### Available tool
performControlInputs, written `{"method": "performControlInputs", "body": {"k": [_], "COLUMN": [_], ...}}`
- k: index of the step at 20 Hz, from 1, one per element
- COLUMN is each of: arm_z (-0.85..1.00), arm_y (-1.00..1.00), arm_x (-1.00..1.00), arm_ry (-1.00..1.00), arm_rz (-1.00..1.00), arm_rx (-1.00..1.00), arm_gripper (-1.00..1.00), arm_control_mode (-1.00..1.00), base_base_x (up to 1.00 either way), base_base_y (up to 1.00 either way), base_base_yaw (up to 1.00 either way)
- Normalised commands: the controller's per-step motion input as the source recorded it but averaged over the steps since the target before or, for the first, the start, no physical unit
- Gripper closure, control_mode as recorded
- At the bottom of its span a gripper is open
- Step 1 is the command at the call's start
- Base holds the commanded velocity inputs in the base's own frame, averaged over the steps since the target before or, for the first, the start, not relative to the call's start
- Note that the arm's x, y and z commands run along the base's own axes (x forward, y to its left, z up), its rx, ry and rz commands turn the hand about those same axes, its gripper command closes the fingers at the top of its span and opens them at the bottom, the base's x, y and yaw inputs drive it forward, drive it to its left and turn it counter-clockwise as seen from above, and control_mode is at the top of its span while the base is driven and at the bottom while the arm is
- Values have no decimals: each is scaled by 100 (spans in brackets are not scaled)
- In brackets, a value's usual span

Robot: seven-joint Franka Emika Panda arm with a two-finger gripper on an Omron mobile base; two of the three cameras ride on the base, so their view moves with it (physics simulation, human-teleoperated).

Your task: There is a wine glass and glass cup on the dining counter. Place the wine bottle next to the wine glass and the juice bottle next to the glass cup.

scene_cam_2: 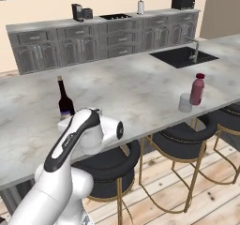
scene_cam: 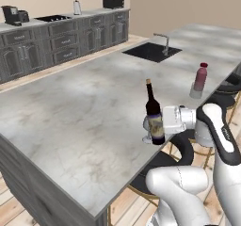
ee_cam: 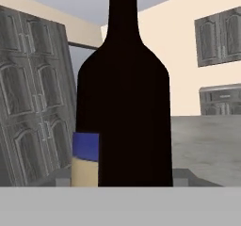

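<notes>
Grey marbled stone top of the big dining counter [scene_cam: 70,107] w/ dark panelled sides filled most of the scene; black sink [scene_cam: 151,52] & faucet sat at its far end, wall cabinets behind.

Landmark = sink. Well toward the near edge from the sink stood the tall, slim, nearly black wine bottle [scene_cam: 154,114] w/ long neck, tan top & beige label, upright, at the stool-side edge. Two-finger gripper [scene_cam: 157,122] on the white arm reached in from that edge & was pinched on the bottle's lower body; in the hand view the dark bottle [ee_cam: 123,102] loomed right at the cam. Whether its base rested on the stone or hung just above: couldn't tell.

Small clear stemmed wine glass [scene_cam: 147,131] showed just beside the bottle, on the side away from the stools, partly hidden.

Nearer the sink along the same edge: squat pinkish-red juice bottle [scene_cam_2: 197,89] w/ dark red cap, upright, just beside the short clear stemless glass cup [scene_cam_2: 185,102].

Progress, as I judged it: juice half looked done. Wine bottle already sat next to its glass, so what's left was prob. set down if not down, release, back the arm out w/o knocking the stemmed glass.
</notes>
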Motion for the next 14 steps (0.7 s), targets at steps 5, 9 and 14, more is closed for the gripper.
{"method": "performControlInputs", "body": {"k": [5,9,14], "arm_z": [16,12,0], "arm_y": [-36,-41,-53], "arm_x": [-2,-9,0], "arm_ry": [6,3,5], "arm_rz": [0,0,2], "arm_rx": [-3,0,0], "arm_gripper": [100,100,100], "arm_control_mode": [-100,-100,-100], "base_base_x": [0,0,0], "base_base_y": [0,0,0], "base_base_yaw": [0,0,0]}}
